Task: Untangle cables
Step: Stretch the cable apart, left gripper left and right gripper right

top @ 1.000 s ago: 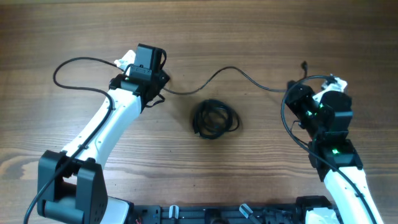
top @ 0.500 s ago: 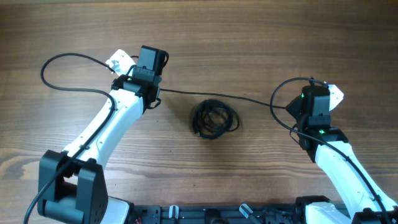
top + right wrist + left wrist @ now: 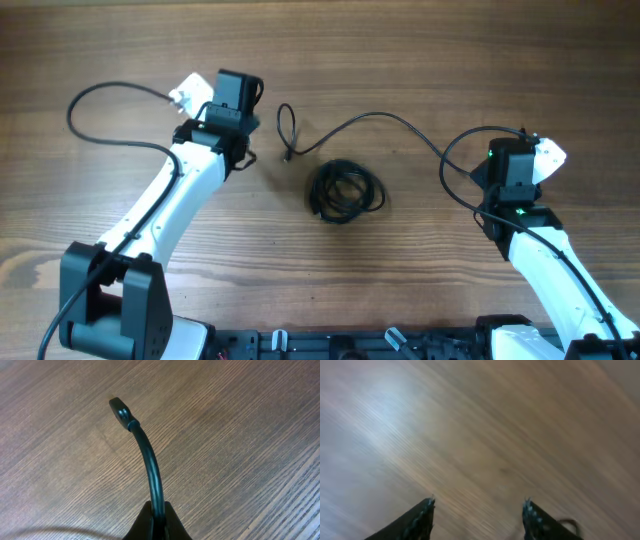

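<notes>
Clamped in my right gripper [image 3: 156, 519] is one loose cable [image 3: 385, 117], with its plug end [image 3: 120, 407] poking out past my fingertips. The strand arcs left across the far side and ends in a small hook near the coiled knot [image 3: 345, 192], which lies mid-table and seems apart from it. My left gripper [image 3: 477, 512] hangs spread and empty over bare wood to the left. If I drag right too fast, the free tail could whip into the knot and snag, or the cable could slip from my short pinch. The wooden table [image 3: 100, 40] is bare brown grain; no room shows.
</notes>
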